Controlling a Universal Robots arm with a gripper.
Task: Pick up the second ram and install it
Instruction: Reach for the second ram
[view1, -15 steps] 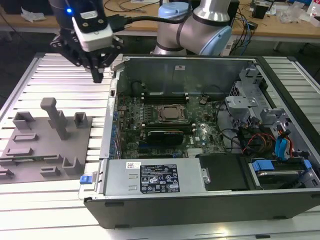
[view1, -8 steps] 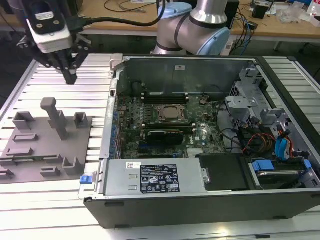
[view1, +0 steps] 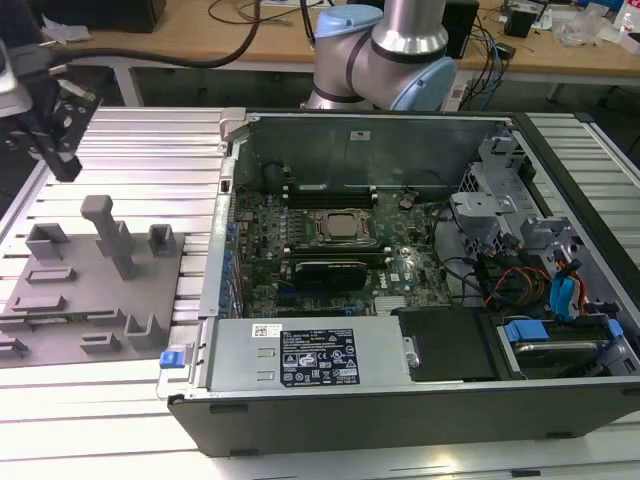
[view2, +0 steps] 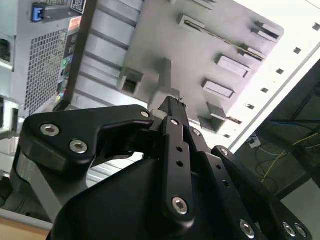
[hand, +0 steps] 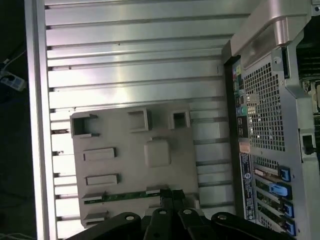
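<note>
One ram (hand: 125, 195) lies slotted in the tray (hand: 125, 150), my claw (hand: 172, 196) above the tray, narrow and empty; pickup stage, I judge, needing jaws opened along the ram.

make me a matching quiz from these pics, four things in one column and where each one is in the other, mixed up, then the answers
Things
1. second ram
2. gripper
3. processor socket
4. power supply

Places
a. middle of the motherboard, inside the case
b. lying in a slot of the grey holder tray
c. along the open case's near wall in the exterior view
d. in the air outside the case, on the tray's side

Pairs: 1-b, 2-d, 3-a, 4-c
</note>
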